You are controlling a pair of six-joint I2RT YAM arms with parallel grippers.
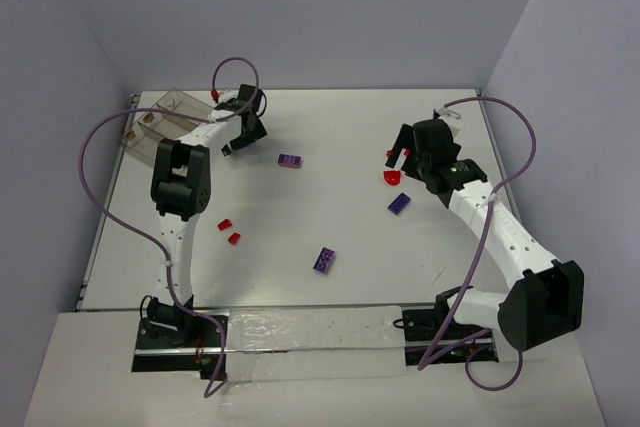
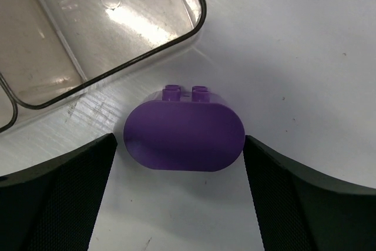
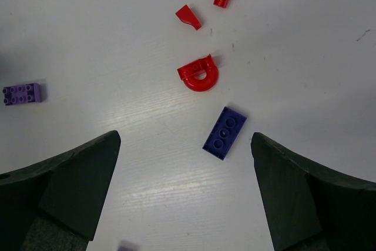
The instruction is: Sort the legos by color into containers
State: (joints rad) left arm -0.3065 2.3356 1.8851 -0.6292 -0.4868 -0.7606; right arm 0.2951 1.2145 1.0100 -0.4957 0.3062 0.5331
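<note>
A robotics lab test cell: two black-and-white robot arms (image 1: pixel 180 187) are standing bolted along the near edge of a bare white table (image 1: pixel 300 277), purple cables (image 1: pixel 110 137) are looping over them, and plain grey partition walls (image 1: pixel 330 17) are enclosing the far edge and both sides.

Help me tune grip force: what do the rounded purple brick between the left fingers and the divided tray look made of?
Rounded purple brick: apparently hard moulded plastic, smooth with a soft sheen and crisp studs.
Divided tray: seemingly thin clear plastic, brownish tint, glossy glare, table showing through, scuffed.
</note>
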